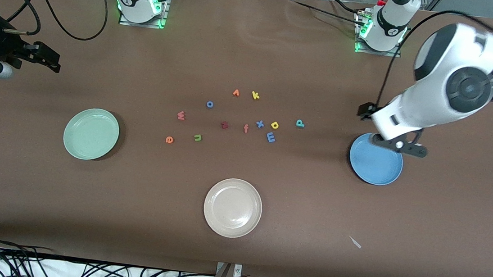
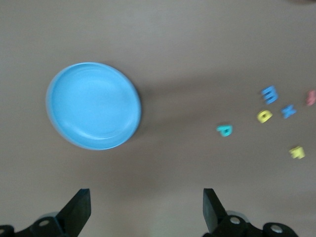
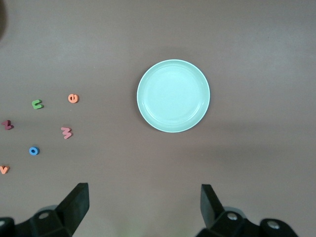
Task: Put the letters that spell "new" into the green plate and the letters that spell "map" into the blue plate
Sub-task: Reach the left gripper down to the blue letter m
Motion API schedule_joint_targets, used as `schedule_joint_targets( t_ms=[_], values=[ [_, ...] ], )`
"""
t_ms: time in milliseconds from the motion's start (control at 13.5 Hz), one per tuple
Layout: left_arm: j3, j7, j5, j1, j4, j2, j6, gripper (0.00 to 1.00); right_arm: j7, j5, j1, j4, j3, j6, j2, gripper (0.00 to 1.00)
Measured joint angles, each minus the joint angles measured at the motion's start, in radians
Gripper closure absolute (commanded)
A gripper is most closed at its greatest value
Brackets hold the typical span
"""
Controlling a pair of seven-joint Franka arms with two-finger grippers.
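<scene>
The pale green plate (image 1: pixel 91 134) lies toward the right arm's end, the blue plate (image 1: pixel 376 160) toward the left arm's end. Between them the foam letters are scattered: olive n (image 1: pixel 197 138), orange e (image 1: pixel 169 139), pinkish w (image 1: pixel 181 115), light-blue m (image 1: pixel 270 136), yellow a (image 1: pixel 275 125), teal p (image 1: pixel 300 124). My left gripper (image 2: pixel 146 197) hangs open and empty above the table by the blue plate's rim. High over the table's end, my right gripper (image 3: pixel 144 197) is open and empty, with the green plate (image 3: pixel 173 96) in its view.
A cream-white plate (image 1: pixel 233 208) sits nearer the front camera, midway along the table. Other letters lie among the task's: blue x (image 1: pixel 260 123), orange f (image 1: pixel 245 129), dark-red z (image 1: pixel 224 125), blue o (image 1: pixel 209 104), orange v (image 1: pixel 236 92), yellow k (image 1: pixel 255 95).
</scene>
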Motion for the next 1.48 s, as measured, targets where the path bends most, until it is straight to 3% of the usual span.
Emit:
schedule_joint_targets(
  t_ms=[297, 667, 890, 964, 1038, 1187, 1483],
  values=[
    [-0.003, -0.189, -0.137, -0.046, 0.06, 0.195, 0.202, 0.0, 0.0, 0.0, 0.0, -0.001, 0.001, 0.013, 0.011, 0.0],
    [-0.006, -0.64, -0.136, -0.267, 0.065, 0.358, 0.433, 0.0, -0.038, 0.0, 0.018, -0.004, 0.02, 0.02, 0.05, 0.0],
    [-0.004, -0.749, -0.118, -0.34, 0.063, 0.431, 0.462, 0.01, -0.038, 0.022, 0.024, -0.008, 0.023, 0.038, 0.105, 0.0],
    [-0.004, -0.767, -0.101, -0.353, 0.064, 0.45, 0.468, 0.18, -0.038, 0.041, 0.024, -0.009, 0.023, 0.051, 0.123, 0.0],
    [-0.004, -0.773, -0.069, -0.361, 0.064, 0.464, 0.469, 0.23, -0.038, 0.053, 0.024, -0.012, 0.023, 0.068, 0.14, 0.0],
    [-0.003, -0.775, 0.031, -0.367, 0.066, 0.476, 0.47, 0.32, -0.039, 0.062, 0.027, -0.046, 0.025, 0.139, 0.159, 0.0],
    [-0.002, -0.775, 0.076, -0.369, 0.071, 0.477, 0.47, 0.31, -0.039, 0.065, 0.049, -0.269, 0.059, 0.446, 0.172, 0.0]
  ],
)
